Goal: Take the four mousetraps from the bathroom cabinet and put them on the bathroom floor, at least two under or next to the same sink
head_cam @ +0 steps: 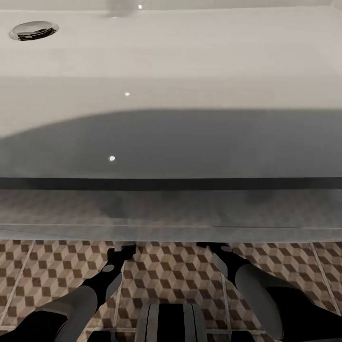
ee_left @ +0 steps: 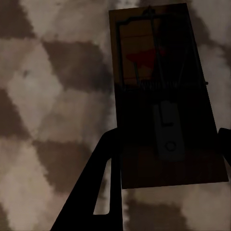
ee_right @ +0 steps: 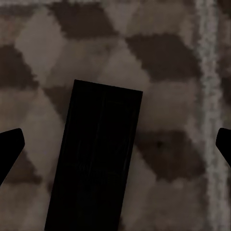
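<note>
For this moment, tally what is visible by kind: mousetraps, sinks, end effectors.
Mousetraps: 2, one between the left end effector fingers, one dark slab between the right end effector fingertips, both over the bathroom floor.
Sinks: 1, the white bathroom sink.
End effectors: 2.
Total: 5.

Both arms reach under the white bathroom sink (head_cam: pixel 171 57) above the cube-patterned bathroom floor (head_cam: pixel 166 275).
</note>
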Tool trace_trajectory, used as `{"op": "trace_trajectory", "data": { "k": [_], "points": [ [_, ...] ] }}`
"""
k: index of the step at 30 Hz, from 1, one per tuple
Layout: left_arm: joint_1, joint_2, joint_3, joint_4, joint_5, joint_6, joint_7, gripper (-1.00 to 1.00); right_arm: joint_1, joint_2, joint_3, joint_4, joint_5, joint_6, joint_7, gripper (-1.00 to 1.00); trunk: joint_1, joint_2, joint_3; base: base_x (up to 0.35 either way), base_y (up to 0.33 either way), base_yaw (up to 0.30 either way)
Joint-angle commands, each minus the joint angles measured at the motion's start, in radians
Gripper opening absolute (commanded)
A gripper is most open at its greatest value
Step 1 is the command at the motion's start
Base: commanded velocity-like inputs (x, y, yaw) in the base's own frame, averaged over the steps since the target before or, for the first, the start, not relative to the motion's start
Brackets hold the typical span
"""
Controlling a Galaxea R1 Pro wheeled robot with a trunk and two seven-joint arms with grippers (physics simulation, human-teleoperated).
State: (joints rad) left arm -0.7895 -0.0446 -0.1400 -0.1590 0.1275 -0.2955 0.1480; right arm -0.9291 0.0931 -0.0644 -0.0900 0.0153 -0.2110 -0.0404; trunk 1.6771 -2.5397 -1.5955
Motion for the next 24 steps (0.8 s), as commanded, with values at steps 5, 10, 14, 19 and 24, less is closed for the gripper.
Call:
{"op": "trace_trajectory", "data": {
  "k": [5, 10, 14, 19, 24],
  "points": [
    [0.0, 0.0, -0.009, 0.0, 0.008, -0.002, 0.004, -1.0, 0.0, 0.0, -0.006, 0.001, 0.002, -0.004, -0.001, 1.0, 0.0, 0.0, 0.0, 0.0, 0.0, 0.0],
    [0.0, 0.0, -0.009, 0.0, 0.008, -0.002, 0.004, -1.0, 0.0, 0.0, -0.006, 0.001, 0.002, -0.004, -0.001, 1.0, 0.0, 0.0, 0.0, 0.0, 0.0, 0.0],
    [0.0, 0.0, -0.009, 0.0, 0.008, -0.002, 0.004, -1.0, 0.0, 0.0, -0.006, 0.001, 0.002, -0.004, -0.001, 1.0, 0.0, 0.0, 0.0, 0.0, 0.0, 0.0],
    [-0.001, 0.0, -0.009, -0.001, 0.008, -0.002, 0.004, -1.0, 0.0, 0.0, -0.006, 0.001, 0.002, -0.004, -0.001, 1.0, 0.0, 0.0, 0.0, 0.0, 0.0, 0.0],
    [-0.001, 0.0, -0.009, -0.001, 0.008, -0.002, 0.004, -1.0, 0.0, 0.0, -0.006, 0.001, 0.002, -0.004, -0.001, 1.0, 0.0, 0.0, 0.0, 0.0, 0.0, 0.0]
  ]
}}
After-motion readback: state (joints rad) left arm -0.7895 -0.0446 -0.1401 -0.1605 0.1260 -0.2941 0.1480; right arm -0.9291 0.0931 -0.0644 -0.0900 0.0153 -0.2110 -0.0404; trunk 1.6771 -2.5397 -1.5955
